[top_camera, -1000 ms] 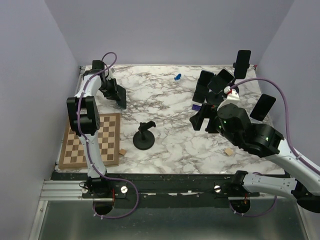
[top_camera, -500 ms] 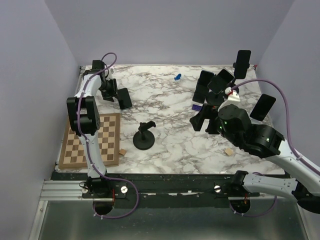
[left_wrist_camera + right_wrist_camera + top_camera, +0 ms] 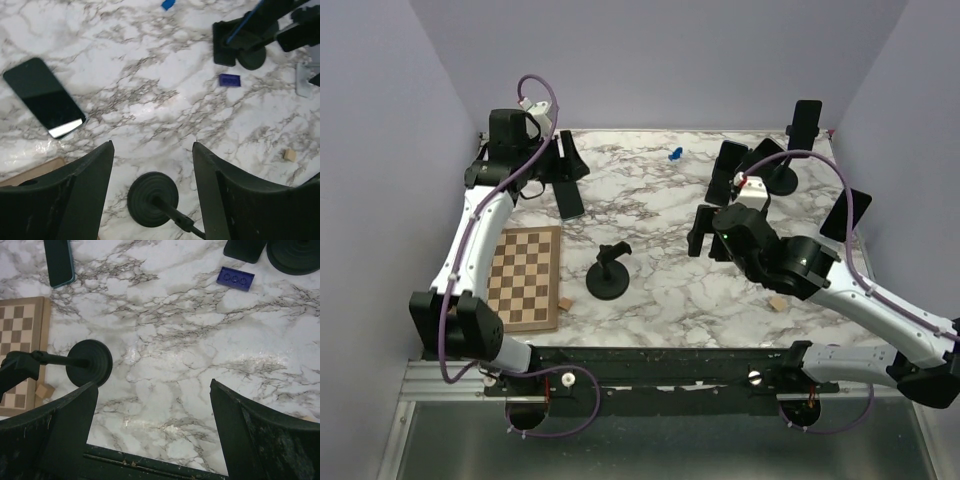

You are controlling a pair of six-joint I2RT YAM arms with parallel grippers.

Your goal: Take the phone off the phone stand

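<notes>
Phone (image 3: 44,97) lies flat, screen up, on the table (image 3: 650,215) near the chessboard (image 3: 525,275), well apart from the bare stand (image 3: 608,272); removal looks complete. Left gripper (image 3: 152,143) hangs above, jaws wide and holding nothing, apparently clear of the phone. Right gripper (image 3: 152,385) likewise gapes empty.

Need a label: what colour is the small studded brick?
Dark blue studded brick; clearest in right wrist view.

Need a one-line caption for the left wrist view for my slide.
Left gripper open over the marble table: phone lying flat, phone stand empty.
</notes>
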